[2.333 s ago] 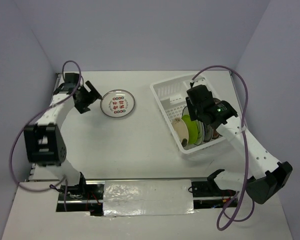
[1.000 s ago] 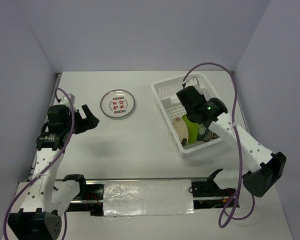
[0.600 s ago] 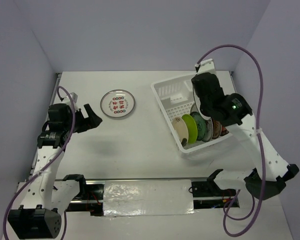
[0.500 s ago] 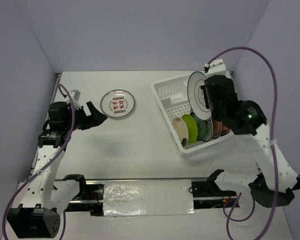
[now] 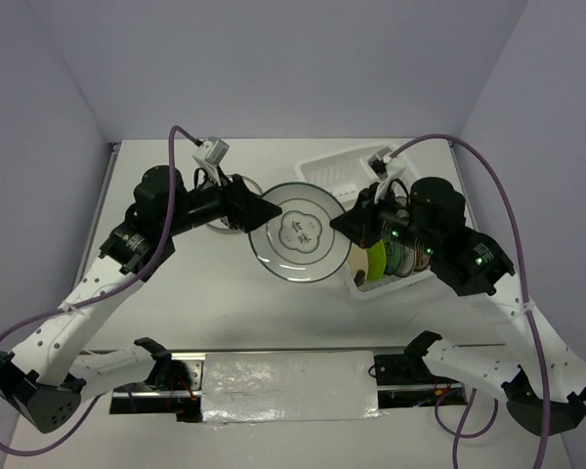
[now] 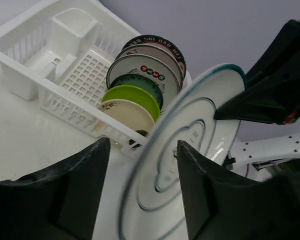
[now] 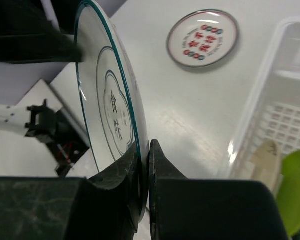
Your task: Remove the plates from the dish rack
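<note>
Between the two tools hangs a white plate [image 5: 298,234], held clear of the bench [image 5: 225,293]. The right tool [image 5: 356,220] pinches its rim. The left tool [image 5: 262,212] is spread, jaws either side of the opposite edge, not yet closed. One patterned plate [image 7: 202,39] lies flat on the bench below the left tool. Behind the right tool the rack [image 5: 327,174] holds several upright plates [image 5: 391,256], so I'd judge most of the unloading remains.
</note>
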Robot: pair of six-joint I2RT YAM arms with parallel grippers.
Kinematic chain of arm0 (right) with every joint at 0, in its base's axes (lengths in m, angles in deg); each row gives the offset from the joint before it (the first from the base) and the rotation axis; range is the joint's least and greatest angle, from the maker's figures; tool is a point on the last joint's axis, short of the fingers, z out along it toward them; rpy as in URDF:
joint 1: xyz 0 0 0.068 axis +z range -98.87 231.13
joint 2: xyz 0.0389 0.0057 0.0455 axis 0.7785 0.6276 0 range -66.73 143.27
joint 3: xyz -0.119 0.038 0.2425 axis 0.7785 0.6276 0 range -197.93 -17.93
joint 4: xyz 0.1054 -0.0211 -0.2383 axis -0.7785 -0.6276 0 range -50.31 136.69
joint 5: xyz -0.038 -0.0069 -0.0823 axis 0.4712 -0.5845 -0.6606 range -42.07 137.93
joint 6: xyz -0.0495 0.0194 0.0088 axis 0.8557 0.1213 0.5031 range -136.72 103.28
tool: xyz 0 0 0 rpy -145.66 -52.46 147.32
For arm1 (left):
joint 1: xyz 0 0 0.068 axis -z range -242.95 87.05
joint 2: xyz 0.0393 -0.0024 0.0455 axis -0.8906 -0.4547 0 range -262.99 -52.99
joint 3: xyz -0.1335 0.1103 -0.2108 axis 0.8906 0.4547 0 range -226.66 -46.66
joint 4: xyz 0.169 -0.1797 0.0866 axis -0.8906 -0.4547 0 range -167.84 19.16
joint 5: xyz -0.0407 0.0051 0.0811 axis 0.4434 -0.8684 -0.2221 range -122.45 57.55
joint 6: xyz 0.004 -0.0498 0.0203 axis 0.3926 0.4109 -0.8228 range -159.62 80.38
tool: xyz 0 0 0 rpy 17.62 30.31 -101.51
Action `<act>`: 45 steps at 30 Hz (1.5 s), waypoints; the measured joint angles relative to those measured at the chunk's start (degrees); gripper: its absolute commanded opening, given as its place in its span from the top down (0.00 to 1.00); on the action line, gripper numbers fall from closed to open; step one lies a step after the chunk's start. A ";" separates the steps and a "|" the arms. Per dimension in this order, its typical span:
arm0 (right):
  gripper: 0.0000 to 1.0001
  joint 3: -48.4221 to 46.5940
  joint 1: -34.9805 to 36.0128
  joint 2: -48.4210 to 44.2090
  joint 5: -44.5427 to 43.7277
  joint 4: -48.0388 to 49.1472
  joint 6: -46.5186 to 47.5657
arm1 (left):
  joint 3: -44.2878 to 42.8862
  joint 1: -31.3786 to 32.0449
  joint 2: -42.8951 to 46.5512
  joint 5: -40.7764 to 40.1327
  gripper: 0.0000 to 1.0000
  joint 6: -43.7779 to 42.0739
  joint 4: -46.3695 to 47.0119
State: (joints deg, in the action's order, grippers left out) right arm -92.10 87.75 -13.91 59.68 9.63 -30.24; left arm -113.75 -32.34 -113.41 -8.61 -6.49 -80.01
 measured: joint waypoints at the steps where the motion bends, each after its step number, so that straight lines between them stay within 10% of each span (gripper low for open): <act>1: 1.00 0.81 0.00 0.26 1.84 0.79 -0.72 | 0.13 0.11 -0.24 -0.04 0.52 0.35 0.17; 3: 1.00 2.54 0.00 0.15 4.81 3.32 -2.51 | 0.79 0.20 -0.76 0.42 0.85 0.66 0.70; 7: 0.90 4.35 -1.66 -1.29 6.38 3.87 -5.66 | 1.27 0.17 -0.07 6.78 1.00 -2.64 1.07; 10: 0.01 4.59 -1.46 -2.49 6.43 6.03 -6.82 | 0.76 0.76 0.52 4.92 1.00 -2.29 0.79; 15: 0.00 7.58 -1.68 -5.29 -4.26 8.37 -7.30 | -0.46 0.79 -2.21 -8.94 1.00 0.46 -6.43; 20: 0.00 10.40 -2.97 -11.74 -16.15 5.03 -8.09 | -0.85 -12.92 -8.07 -19.50 1.00 4.87 -14.45; 29: 0.00 10.47 -3.19 -20.83 -20.90 0.85 -7.34 | -11.50 -28.70 -34.73 -18.60 0.94 9.14 -14.36; 35: 0.00 10.47 -3.30 -21.90 -20.04 -2.10 -6.27 | -19.06 -30.23 -48.48 -15.98 0.74 10.84 -12.44; 40: 0.00 9.88 -3.30 -22.34 -20.22 -4.28 -4.74 | -19.12 -30.36 -50.82 -14.82 0.00 11.87 -12.85; 45: 0.00 9.60 -3.30 -20.63 -23.32 -6.34 -3.45 | -17.42 -30.32 -50.27 -15.89 0.00 12.20 -14.97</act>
State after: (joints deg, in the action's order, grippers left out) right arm -82.50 84.45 -34.54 36.35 3.30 -33.69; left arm -131.17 -62.66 -163.68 -24.50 5.70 -94.98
